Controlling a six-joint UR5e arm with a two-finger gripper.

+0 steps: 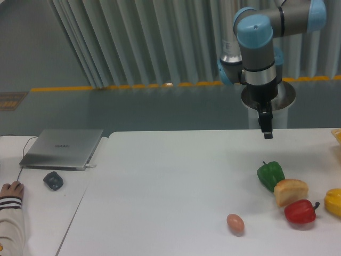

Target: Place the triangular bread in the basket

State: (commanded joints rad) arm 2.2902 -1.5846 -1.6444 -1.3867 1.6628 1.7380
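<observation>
The triangular bread (291, 191) lies on the white table (170, 186) at the right, a golden-brown wedge wedged between a green pepper (270, 174) and a red pepper (300, 212). My gripper (266, 129) hangs pointing down above the table's far edge, well above and a little left of the bread, holding nothing. I see it edge-on, so its fingers overlap into one dark strip. An orange-tan sliver (337, 136) shows at the right frame edge; I cannot tell whether it is the basket.
A yellow pepper (334, 201) sits at the right edge beside the red one. A pinkish-brown egg (235, 223) lies nearer the front. On the left table are a closed laptop (63, 148), a dark mouse (53, 181) and a person's hand (11, 189).
</observation>
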